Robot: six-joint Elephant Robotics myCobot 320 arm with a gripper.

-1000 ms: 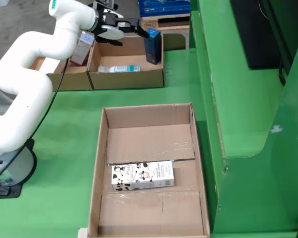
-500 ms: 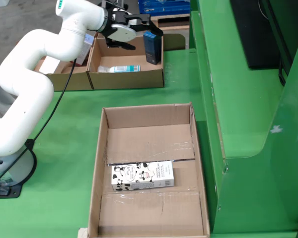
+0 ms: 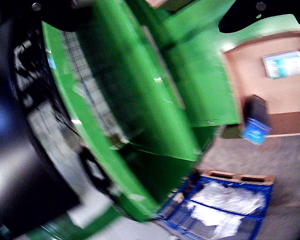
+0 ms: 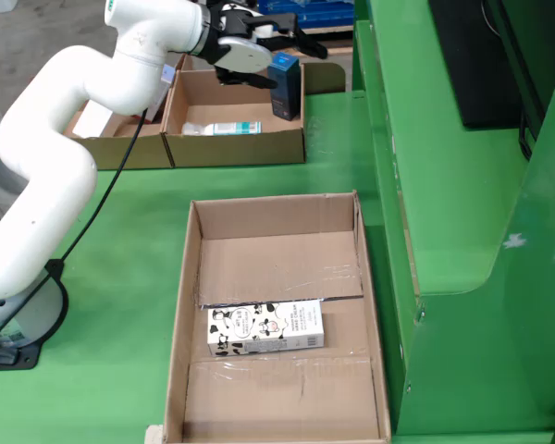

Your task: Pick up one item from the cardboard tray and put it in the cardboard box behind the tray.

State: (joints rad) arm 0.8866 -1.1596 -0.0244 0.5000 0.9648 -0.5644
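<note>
Green table [image 4: 259, 176], tray [image 4: 370, 305] holding milk carton [image 4: 265, 328]

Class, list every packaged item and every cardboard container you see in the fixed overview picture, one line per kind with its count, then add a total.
Cow-print cartons: 1, lying in the tray
Dark blue cartons: 1, at the gripper
White-and-teal packets: 1, in the back box
White cartons: 1, in the left back box
Cardboard trays: 1
Cardboard boxes: 2
Total: 7
</note>
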